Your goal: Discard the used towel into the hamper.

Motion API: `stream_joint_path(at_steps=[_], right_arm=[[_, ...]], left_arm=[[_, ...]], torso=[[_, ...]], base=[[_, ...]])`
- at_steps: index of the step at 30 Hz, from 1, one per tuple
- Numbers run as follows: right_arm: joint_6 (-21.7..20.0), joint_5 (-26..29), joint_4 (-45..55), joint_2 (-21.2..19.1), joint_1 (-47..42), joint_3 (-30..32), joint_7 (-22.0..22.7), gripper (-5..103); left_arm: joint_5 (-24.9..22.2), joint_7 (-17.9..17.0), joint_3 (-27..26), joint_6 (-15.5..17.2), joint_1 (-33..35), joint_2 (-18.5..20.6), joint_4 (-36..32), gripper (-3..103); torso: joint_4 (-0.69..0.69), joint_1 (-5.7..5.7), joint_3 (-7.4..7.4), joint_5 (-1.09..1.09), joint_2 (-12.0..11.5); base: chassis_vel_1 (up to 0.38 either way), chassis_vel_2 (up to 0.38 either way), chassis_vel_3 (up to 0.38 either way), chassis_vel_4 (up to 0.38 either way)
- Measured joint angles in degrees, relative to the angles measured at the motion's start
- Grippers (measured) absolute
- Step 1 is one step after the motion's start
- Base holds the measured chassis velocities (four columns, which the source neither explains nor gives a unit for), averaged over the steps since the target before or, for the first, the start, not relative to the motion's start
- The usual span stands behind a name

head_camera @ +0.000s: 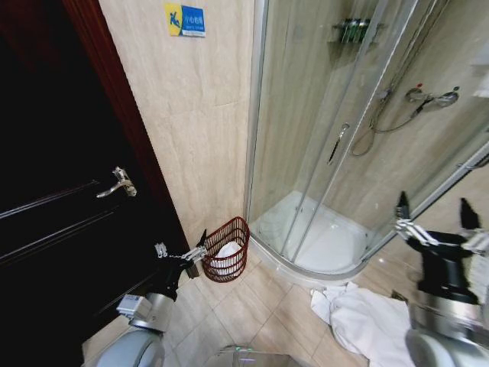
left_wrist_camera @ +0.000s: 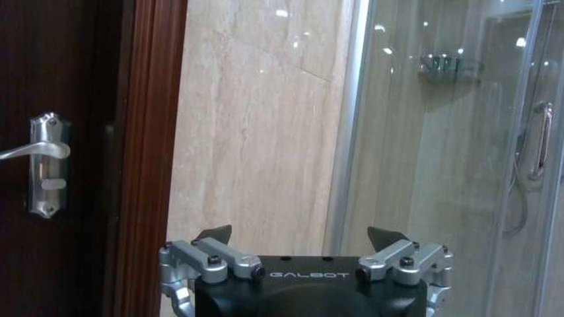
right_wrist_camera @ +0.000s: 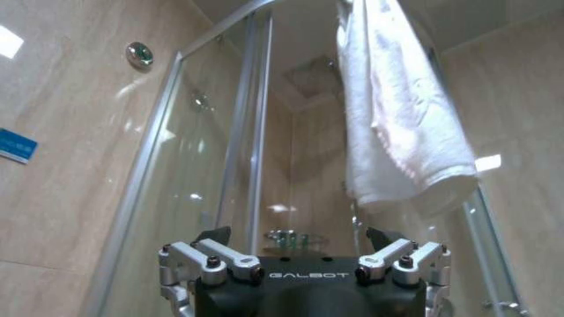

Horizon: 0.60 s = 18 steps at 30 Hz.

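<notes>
The hamper [head_camera: 227,248], a dark red-brown slatted basket, stands on the floor against the tiled wall beside the shower cabin, with something white [head_camera: 227,253] lying inside it. A crumpled white towel [head_camera: 365,317] lies on the floor tiles in front of the shower. My left gripper [head_camera: 182,243] hovers open and empty just left of the hamper's rim, and the left wrist view shows it [left_wrist_camera: 300,232] pointing at the wall. My right gripper [head_camera: 434,206] is raised at the right, open and empty, above the floor towel. Another white towel [right_wrist_camera: 397,119] hangs over the shower glass above my right gripper [right_wrist_camera: 300,232].
A dark wooden door [head_camera: 53,191] with a metal handle [head_camera: 118,183] fills the left side. The curved glass shower cabin [head_camera: 344,153] with its raised white tray [head_camera: 321,245] takes up the right. Open floor tiles [head_camera: 252,306] lie between the hamper and the towel.
</notes>
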Motion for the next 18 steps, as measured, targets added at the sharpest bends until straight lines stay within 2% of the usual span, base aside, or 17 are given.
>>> stream_joint_path(at_steps=[7,13,18], right_arm=[[1.2,1.2,1.7,1.6,-1.5,0.2,-0.5,100],[4.4,4.5,2.1,0.9,-3.5,2.1,-5.9,100],[4.7,4.5,1.9,1.7,-3.2,1.1,-6.9,100]], left_arm=[[0.0,0.0,0.0,0.0,0.0,0.0,0.0,100],[0.0,0.0,0.0,0.0,0.0,0.0,0.0,100],[0.0,0.0,0.0,0.0,0.0,0.0,0.0,100]], torso=[[0.00,0.00,0.00,-0.02,0.0],[0.00,0.00,0.00,-0.01,0.0],[0.00,0.00,0.00,-0.02,0.0]], base=[[0.000,0.000,0.000,0.000],[0.000,0.000,0.000,0.000],[0.000,0.000,0.000,0.000]])
